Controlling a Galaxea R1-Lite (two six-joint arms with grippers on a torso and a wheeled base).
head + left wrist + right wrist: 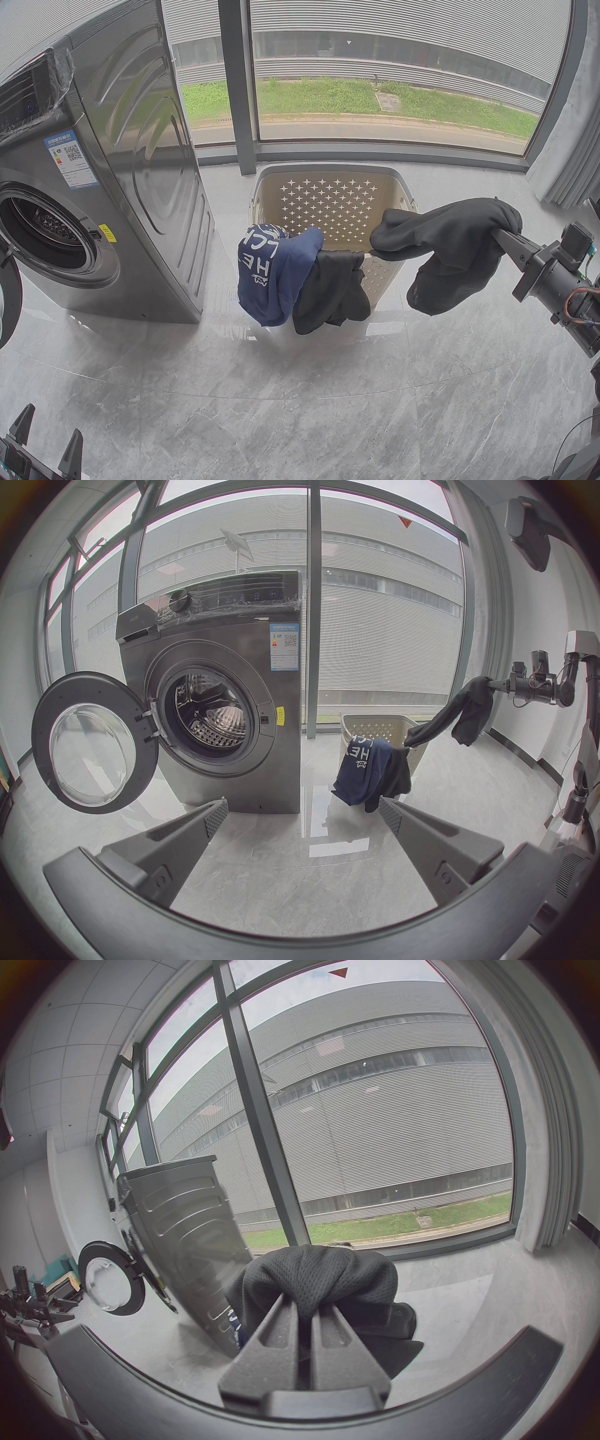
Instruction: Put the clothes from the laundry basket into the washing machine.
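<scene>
The right gripper [500,237] hangs at the right of the scene, above the floor [300,406] and just right of the laundry basket [331,206]; its fingers [275,1341] are pressed together on a black garment [450,244], which bunches over their tips and droops below them; one long end of it trails left as far as the basket's right rim. The basket stands on the floor at the far side, before the window [400,75] and near the right flank of the washing machine [144,156]; a blue garment with white print [275,275] and a dark garment [331,290] hang side by side over its near rim, the blue one on the left, the two touching. The washing machine stands at the left; its round door [94,742] is swung wide open, and the drum [209,714] lies exposed. The left gripper [52,420] sits low at the near left, well apart from both basket and machine; its fingers [181,836] are spread wide with nothing between them. A grey curtain [569,150] hangs at the far right beside the window.
</scene>
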